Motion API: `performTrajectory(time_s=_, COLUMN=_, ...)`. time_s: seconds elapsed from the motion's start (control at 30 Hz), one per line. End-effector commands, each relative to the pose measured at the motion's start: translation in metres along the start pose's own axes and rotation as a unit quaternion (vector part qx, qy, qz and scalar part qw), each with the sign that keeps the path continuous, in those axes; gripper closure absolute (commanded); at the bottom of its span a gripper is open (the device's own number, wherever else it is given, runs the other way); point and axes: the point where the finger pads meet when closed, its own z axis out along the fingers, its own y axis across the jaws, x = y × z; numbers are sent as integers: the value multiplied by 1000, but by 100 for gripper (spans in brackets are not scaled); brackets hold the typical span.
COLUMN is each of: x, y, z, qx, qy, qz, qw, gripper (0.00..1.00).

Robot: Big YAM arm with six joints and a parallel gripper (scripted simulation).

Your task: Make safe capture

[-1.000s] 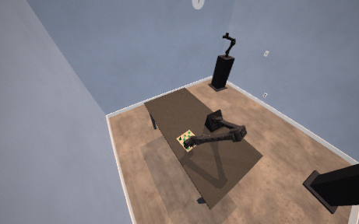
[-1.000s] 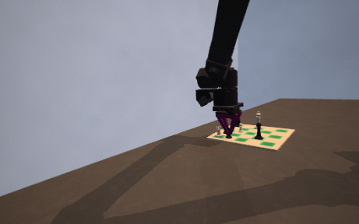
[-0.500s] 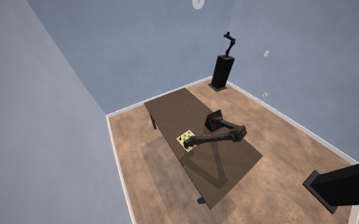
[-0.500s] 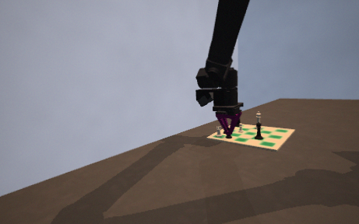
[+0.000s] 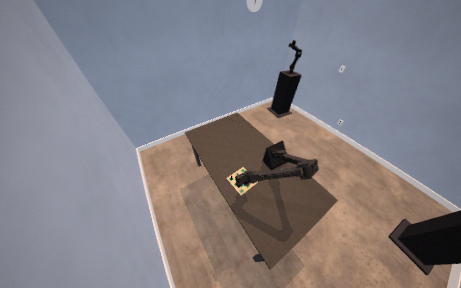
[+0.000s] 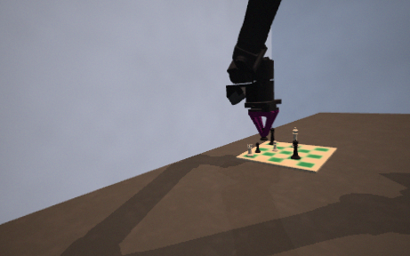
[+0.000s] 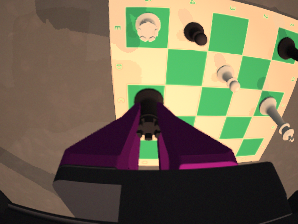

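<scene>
Jaws clamp black rook [image 7: 148, 104], arm [image 6: 256, 40] vertical over board [image 6: 319, 164].

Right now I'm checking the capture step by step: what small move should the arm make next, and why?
Probably carry it sideways off the board toward bare table. The gripper is shut on a black piece, which in the exterior view looks raised above its square, so the taken piece seems ready to be carried to the table.
</scene>
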Motion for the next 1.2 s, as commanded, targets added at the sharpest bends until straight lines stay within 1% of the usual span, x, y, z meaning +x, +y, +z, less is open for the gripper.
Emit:
performTrajectory(time_s=0.0, x=-24, y=8, z=-49, qx=5, qy=-29, qz=-41, qw=999, gripper=100)
performTrajectory(time_s=0.13, x=-23, y=7, z=-67, qx=7, qy=-29, qz=-41, qw=999, gripper=100)
performTrajectory(time_s=0.17, x=-21, y=2, z=-64, qx=5, qy=-23, qz=-34, qw=999, gripper=100)
performTrajectory(time_s=0.2, x=-19, y=8, z=-52, qx=1, qy=-8, qz=-40, qw=999, gripper=100)
performTrajectory(time_s=0.3, x=-18, y=9, z=-50, qx=0, qy=-5, qz=-41, qw=999, gripper=100)
performTrajectory(time_s=0.33, x=-1, y=6, z=-42, qx=-4, qy=7, qz=-27, qw=1000, gripper=100)
performTrajectory(time_s=0.4, x=-2, y=-1, z=-50, qx=-2, qy=-2, qz=-20, qw=1000, gripper=100)
performTrajectory(time_s=0.43, x=-9, y=-2, z=-53, qx=1, qy=-10, qz=-27, qw=1000, gripper=100)
performTrajectory(time_s=0.53, x=-10, y=-1, z=-53, qx=1, qy=-10, qz=-29, qw=1000, gripper=100)
performTrajectory(time_s=0.57, x=-15, y=-1, z=-56, qx=2, qy=-14, qz=-31, qw=999, gripper=100)
performTrajectory(time_s=0.6, x=-24, y=-5, z=-63, qx=4, qy=-20, qz=-29, qw=999, gripper=100)
performTrajectory(time_s=0.63, x=-29, y=-10, z=-64, qx=5, qy=-19, qz=-23, qw=1000, gripper=100)
performTrajectory(time_s=0.67, x=-39, y=-20, z=-64, qx=5, qy=-19, qz=-15, qw=1000, gripper=100)
performTrajectory(time_s=0.73, x=-65, y=-50, z=-65, qx=6, qy=-20, qz=13, qw=1000, gripper=100)
performTrajectory(time_s=0.77, x=-65, y=-50, z=-65, qx=5, qy=-20, qz=13, qw=1000, gripper=100)
performTrajectory(time_s=0.8, x=-79, y=-68, z=-65, qx=6, qy=-21, qz=28, qw=999, gripper=100)
performTrajectory(time_s=0.87, x=-79, y=-68, z=-65, qx=6, qy=-21, qz=28, qw=999, gripper=100)
performTrajectory(time_s=0.93, x=-100, y=-102, z=-64, qx=5, qy=-21, qz=49, qw=999, gripper=100)
performTrajectory(time_s=1.0, x=-111, y=-122, z=-62, qx=4, qy=-22, qz=60, qw=998, gripper=100)
performTrajectory(time_s=1.03, x=-113, y=-120, z=-56, qx=3, qy=-16, qz=57, qw=998, gripper=100)
performTrajectory(time_s=1.07, x=-115, y=-110, z=-44, qx=2, qy=-6, qz=48, qw=999, gripper=100)
performTrajectory(time_s=1.13, x=-115, y=-110, z=-44, qx=1, qy=-6, qz=48, qw=999, gripper=100)
performTrajectory(time_s=1.17, x=-118, y=-99, z=-55, qx=5, qy=-15, qz=38, qw=999, gripper=100)
